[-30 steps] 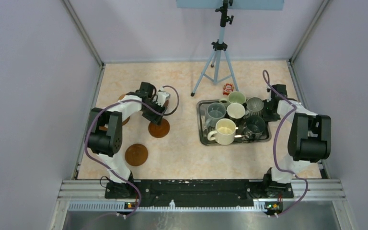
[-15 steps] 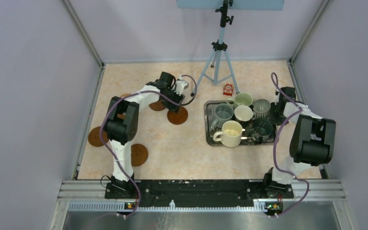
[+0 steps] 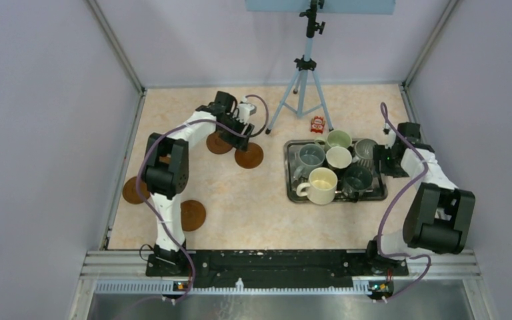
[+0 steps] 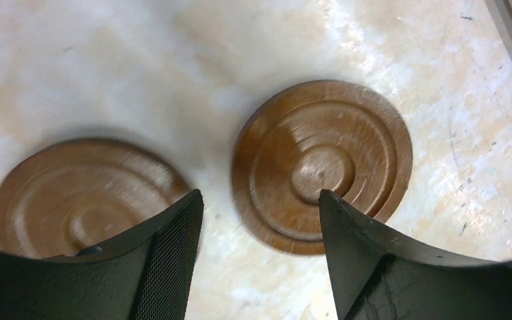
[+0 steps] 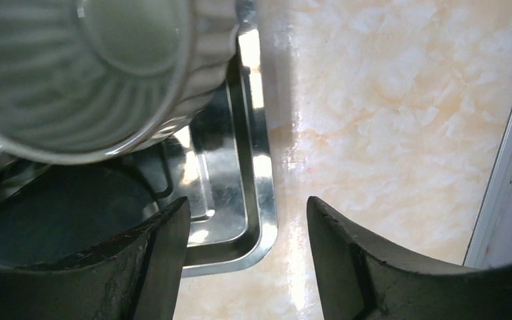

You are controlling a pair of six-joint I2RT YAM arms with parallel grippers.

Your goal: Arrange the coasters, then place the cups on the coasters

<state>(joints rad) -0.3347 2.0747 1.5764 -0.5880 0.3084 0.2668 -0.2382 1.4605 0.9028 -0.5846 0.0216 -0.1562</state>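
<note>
Below the left end effector (image 4: 260, 200): two coasters flat on the counter (image 4: 253, 40), one (image 4: 323, 167) under the gap, one (image 4: 80, 193) just left of it
Left end effector: jaws apart, empty
Right end effector (image 5: 247, 203): jaws apart, empty
Ahead of it: ribbed mug (image 5: 87, 73), inside the tray (image 5: 265, 227) corner
Cups (image 3: 320, 181): all six in the tray, left of the right end effector

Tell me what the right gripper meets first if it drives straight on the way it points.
Probably the rim of the steel tray, which lies right ahead of the open right gripper, beside the ribbed grey mug. Depth is unclear.
</note>
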